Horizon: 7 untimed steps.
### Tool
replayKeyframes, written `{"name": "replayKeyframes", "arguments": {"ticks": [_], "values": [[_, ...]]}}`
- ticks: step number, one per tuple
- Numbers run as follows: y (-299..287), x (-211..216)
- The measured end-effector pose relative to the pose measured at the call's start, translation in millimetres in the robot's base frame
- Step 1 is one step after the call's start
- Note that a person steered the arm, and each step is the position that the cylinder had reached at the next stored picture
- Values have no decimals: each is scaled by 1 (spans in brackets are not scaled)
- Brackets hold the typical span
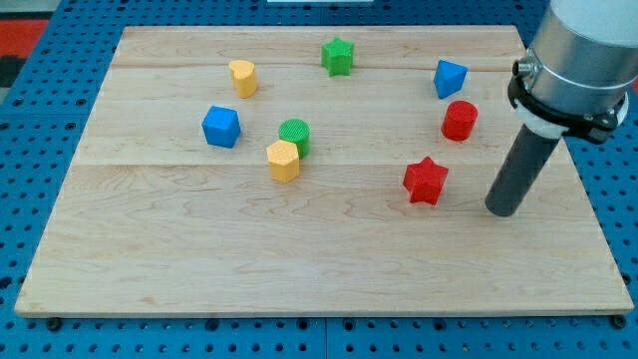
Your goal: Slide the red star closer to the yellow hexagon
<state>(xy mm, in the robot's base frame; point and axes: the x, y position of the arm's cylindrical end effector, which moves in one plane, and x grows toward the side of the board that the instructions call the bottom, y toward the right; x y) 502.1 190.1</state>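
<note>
The red star (426,180) lies right of the board's middle. The yellow hexagon (283,161) lies left of centre, well to the star's left, touching or nearly touching a green cylinder (295,136) just above it. My tip (501,210) rests on the board to the right of the red star and slightly lower, with a clear gap between them. The dark rod rises up and right to the grey arm body at the view's top right.
A red cylinder (460,120) and a blue block (450,77) sit above the star. A green star (338,56) is near the top edge. A yellow block (243,77) and a blue cube (221,127) lie at the upper left. The wooden board (319,269) sits on a blue pegboard.
</note>
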Motion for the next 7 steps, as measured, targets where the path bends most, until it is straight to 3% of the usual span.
{"name": "replayKeyframes", "arguments": {"ticks": [1,2,3,6,7], "values": [[-14,-11],[-97,-5],[-117,-47],[-82,-96],[-99,-86]]}}
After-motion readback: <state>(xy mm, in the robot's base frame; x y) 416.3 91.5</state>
